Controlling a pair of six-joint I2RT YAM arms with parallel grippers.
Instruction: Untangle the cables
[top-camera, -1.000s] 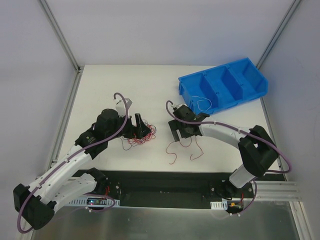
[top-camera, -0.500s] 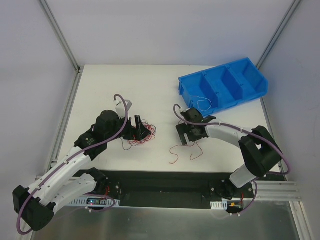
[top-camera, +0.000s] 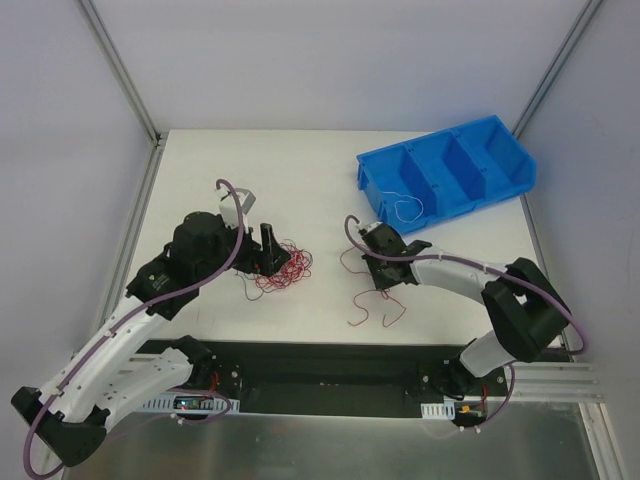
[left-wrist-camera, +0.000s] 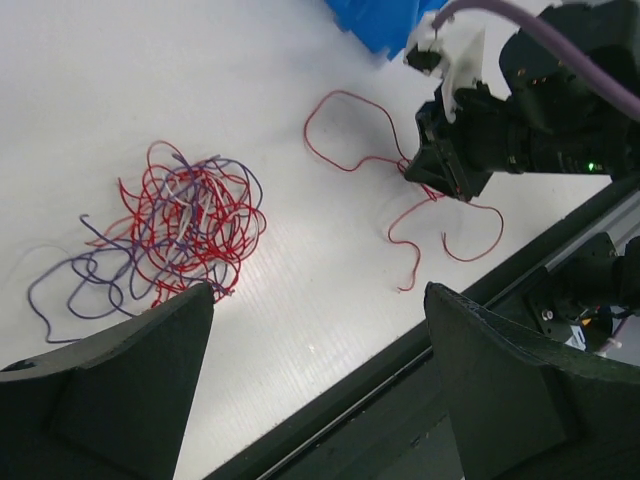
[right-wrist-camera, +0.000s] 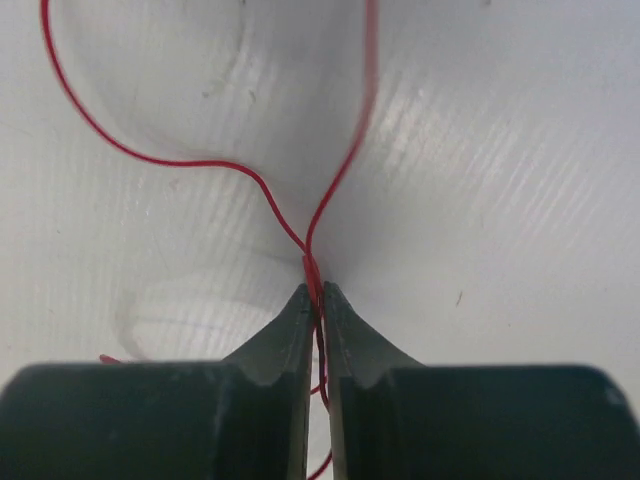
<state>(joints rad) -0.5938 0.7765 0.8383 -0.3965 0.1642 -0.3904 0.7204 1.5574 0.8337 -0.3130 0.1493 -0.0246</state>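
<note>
Where a loose red cable (right-wrist-camera: 180, 160) crosses itself, right hand (right-wrist-camera: 315, 292): pinched narrow on that strand, likely to draw it clear, right of the tangle (left-wrist-camera: 190, 215).
Left hand (left-wrist-camera: 318, 290): wide, holding nothing, poised at the tangle's left edge, perhaps to pin it.
Tangle: mostly red curls, some pale, lying on the worktop (top-camera: 300, 170).
Blue bin (top-camera: 465, 205): beyond and right of the tangle.
Worktop: plain white.
Room: white walls, metal frame posts.

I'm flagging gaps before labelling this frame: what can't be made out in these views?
- Right wrist: the red cable pinched by the right end effector runs off the top edge, so its ends are unseen.
- Left wrist: the left end effector fingers cover the near edge of the tangle; the strand count is too fine to tell.
- Top: the right fingertips are hidden under their own wrist.
</note>
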